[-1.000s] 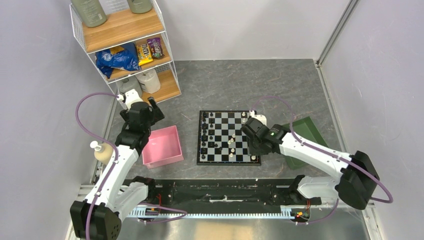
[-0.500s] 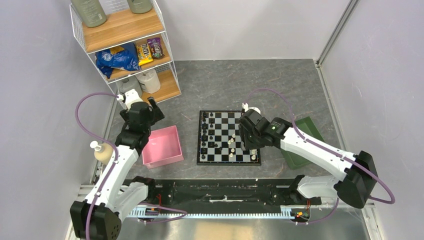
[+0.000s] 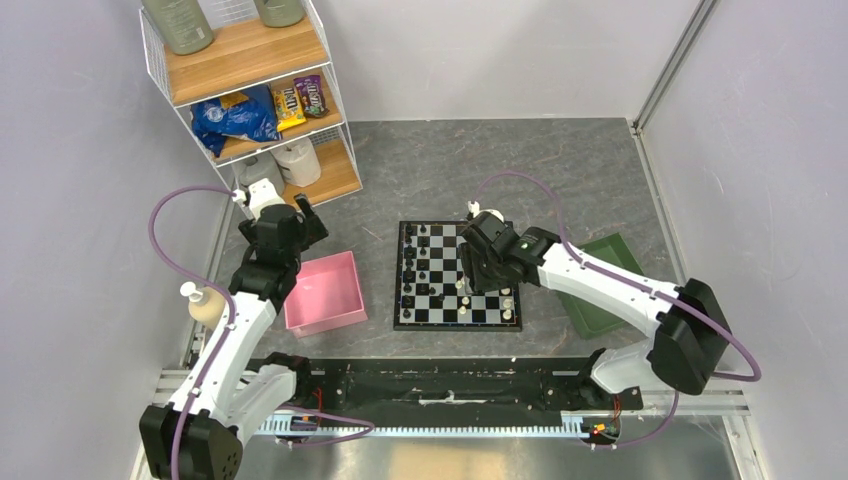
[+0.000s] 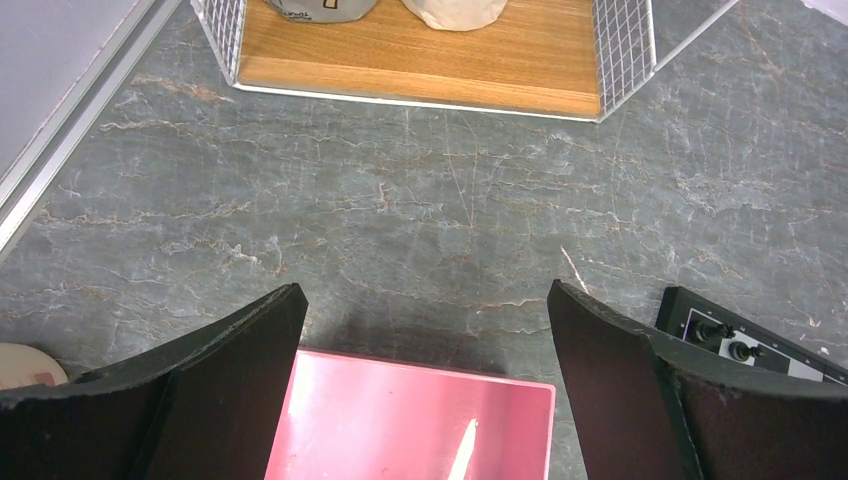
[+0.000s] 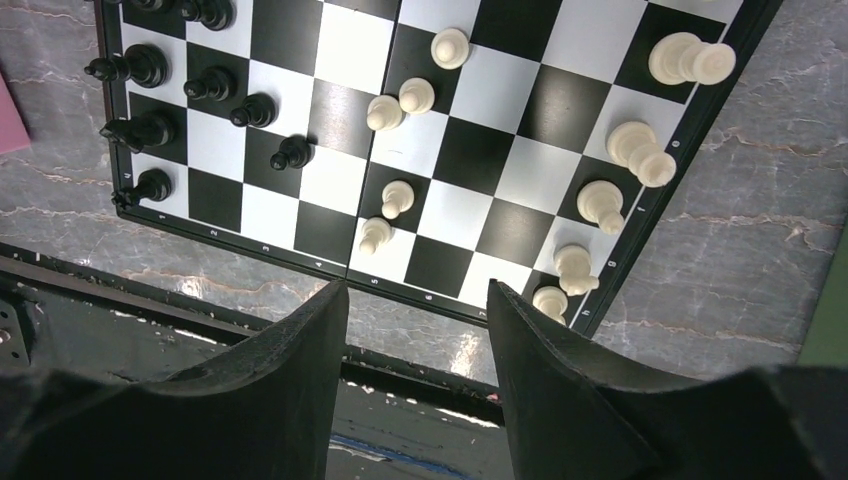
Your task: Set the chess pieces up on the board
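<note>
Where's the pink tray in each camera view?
Top external: pink tray centre-left, just left of the chessboard.
Left wrist: bottom centre.
Right wrist: a sliver at the left edge.
Shared landmark: the chessboard, right of the tray in every view.

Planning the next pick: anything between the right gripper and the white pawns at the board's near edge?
Nothing visible. The right gripper hangs open and empty over the board's near edge; the closest white pawn stands just beyond its fingers. A second white pawn on the adjoining square may crowd the grasp.
</note>
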You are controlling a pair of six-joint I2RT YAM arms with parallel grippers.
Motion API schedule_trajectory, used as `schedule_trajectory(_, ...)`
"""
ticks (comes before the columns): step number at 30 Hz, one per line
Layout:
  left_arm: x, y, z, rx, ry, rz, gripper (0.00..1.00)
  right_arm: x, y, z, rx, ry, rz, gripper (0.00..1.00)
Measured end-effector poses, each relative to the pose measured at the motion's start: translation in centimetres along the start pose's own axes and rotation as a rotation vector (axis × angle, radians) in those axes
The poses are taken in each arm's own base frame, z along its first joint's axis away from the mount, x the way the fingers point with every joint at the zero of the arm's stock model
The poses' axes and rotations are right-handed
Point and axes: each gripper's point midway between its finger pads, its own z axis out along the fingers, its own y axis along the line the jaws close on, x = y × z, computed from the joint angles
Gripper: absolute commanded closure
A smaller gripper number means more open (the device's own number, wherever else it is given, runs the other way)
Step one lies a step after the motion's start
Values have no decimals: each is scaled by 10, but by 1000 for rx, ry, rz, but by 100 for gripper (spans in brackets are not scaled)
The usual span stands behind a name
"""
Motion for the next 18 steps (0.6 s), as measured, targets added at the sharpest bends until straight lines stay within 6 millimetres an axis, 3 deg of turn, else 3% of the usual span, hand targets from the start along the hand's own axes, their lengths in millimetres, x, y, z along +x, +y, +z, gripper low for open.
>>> schedule_trajectory(10, 0, 0, 0, -1, 0, 0, 0, -6, 6, 23, 18, 13, -2, 46)
schedule_trajectory(18, -1, 2, 0, -10, -4, 2, 0, -22, 7, 39, 70, -19, 6, 45)
